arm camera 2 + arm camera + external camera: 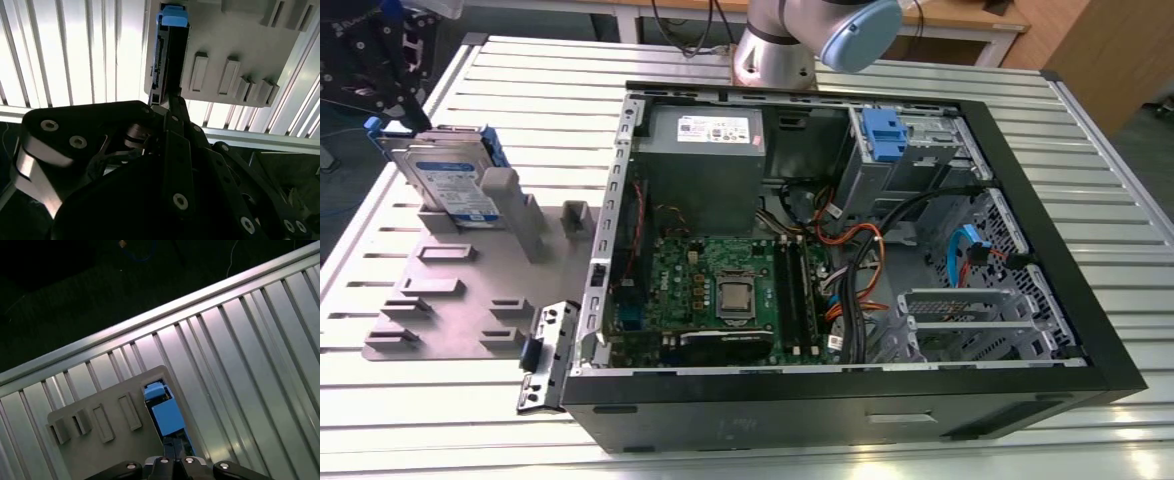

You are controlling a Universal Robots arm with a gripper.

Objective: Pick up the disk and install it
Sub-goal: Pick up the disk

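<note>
The disk (pixel 454 180), silver with a white-and-blue label and a blue carrier, stands upright on edge in a slot of the grey holder plate (pixel 454 290) at the exterior view's left. My gripper (pixel 398 112) hangs at the middle of the disk's upper edge. In both wrist views I look along the gripper (pixel 172 99) (pixel 174 447) at the disk's narrow edge (pixel 170 55) and its blue carrier end (pixel 167 415), very close to the tip. Whether the gripper touches or clasps the disk is not visible.
An open black computer case (pixel 1067 300) lies on the slatted metal table (pixel 520 70), with a motherboard (pixel 720 290), cables, a blue bracket in the drive bay (pixel 881 135) and a grey metal cage (pixel 967 310). A metal bracket (pixel 547 355) sticks out from the case's left edge.
</note>
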